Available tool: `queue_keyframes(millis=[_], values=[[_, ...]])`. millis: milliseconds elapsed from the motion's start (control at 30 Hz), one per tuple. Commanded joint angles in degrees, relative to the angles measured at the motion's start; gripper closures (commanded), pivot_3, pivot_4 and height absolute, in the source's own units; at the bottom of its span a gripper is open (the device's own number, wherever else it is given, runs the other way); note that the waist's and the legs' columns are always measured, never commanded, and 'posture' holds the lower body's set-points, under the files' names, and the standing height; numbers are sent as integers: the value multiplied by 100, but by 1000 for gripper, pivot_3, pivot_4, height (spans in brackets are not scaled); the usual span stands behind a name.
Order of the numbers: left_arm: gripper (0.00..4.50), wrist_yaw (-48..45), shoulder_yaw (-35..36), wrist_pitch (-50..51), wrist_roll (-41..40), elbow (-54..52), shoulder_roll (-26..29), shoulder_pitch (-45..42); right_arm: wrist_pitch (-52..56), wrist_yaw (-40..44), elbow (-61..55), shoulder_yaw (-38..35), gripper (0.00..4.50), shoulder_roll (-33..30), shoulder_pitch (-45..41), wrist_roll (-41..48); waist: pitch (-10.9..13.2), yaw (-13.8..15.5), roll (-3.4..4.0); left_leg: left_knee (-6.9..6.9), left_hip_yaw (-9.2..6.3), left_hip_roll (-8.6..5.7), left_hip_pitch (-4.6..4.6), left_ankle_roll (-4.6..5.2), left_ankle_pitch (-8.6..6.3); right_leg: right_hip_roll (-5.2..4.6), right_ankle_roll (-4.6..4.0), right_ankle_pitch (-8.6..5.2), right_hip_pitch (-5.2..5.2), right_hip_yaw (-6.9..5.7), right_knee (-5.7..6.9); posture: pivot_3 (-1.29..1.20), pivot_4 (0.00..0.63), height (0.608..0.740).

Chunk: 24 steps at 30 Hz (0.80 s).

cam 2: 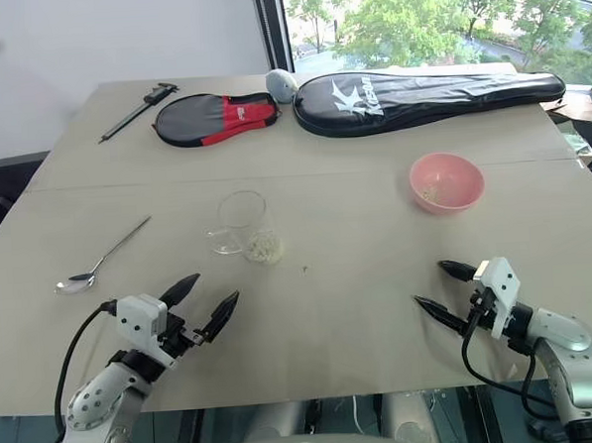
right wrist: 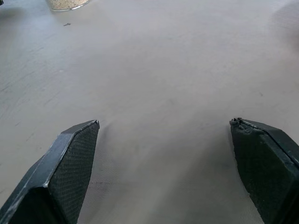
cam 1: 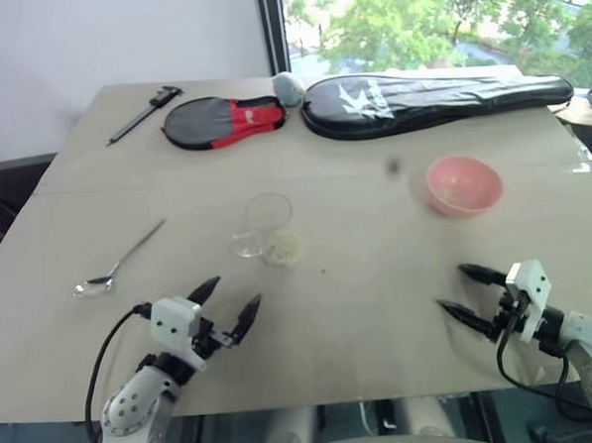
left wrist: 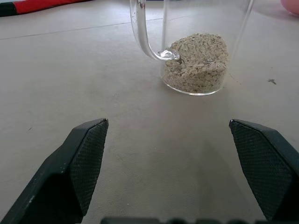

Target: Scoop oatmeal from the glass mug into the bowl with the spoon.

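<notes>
both claws hover low over the near edge of the table (cam 2: 382, 346), empty. left claw (cam 2: 199, 304) on the near left, fingers spread wide, pointing across the table toward the glass mug (cam 2: 243, 224). left wrist view has the mug straight ahead between the two black fingertips (left wrist: 86, 161), not touching.

going left to right: spoon (cam 2: 99, 260) lies flat on the left side of the table, small bowl end toward the near edge, handle angled away and to the right, well apart from the left claw. glass mug stands upright near the table middle, handle on its left. oatmeal (cam 2: 263, 247) sits as a pale lumpy heap in the bottom of the mug, on its right side. bowl (cam 2: 447, 182), pink, upright, to the right and a bit further back, well apart from the mug; a few pale specks inside it.

right claw (cam 2: 444, 286) on the near right, fingers spread wide, nothing between them, bare table under it in the right wrist view.

far edge, left to right: black caliper (cam 2: 133, 109), black-and-red racket cover (cam 2: 211, 118), small grey ball (cam 2: 281, 83), long black racket cover (cam 2: 428, 93).
</notes>
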Motion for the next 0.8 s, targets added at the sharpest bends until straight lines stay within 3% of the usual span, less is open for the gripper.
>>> queue_keyframes(millis=[33,800], values=[[62,57,-28,-203,0,-47,-16,73,74,-5,-101,-3,0,-58,3,25,0,0,0,0,0,0,0,0,0,0,0,0,0,0,0,0,150,740],[62,595,-135,-558,163,204,-353,481,164,-55,-133,134,0,-59,-186,-122,12,-2,17,-1,5,0,-3,3,-2,0,1,-1,-7,3,0,0,150,740]])
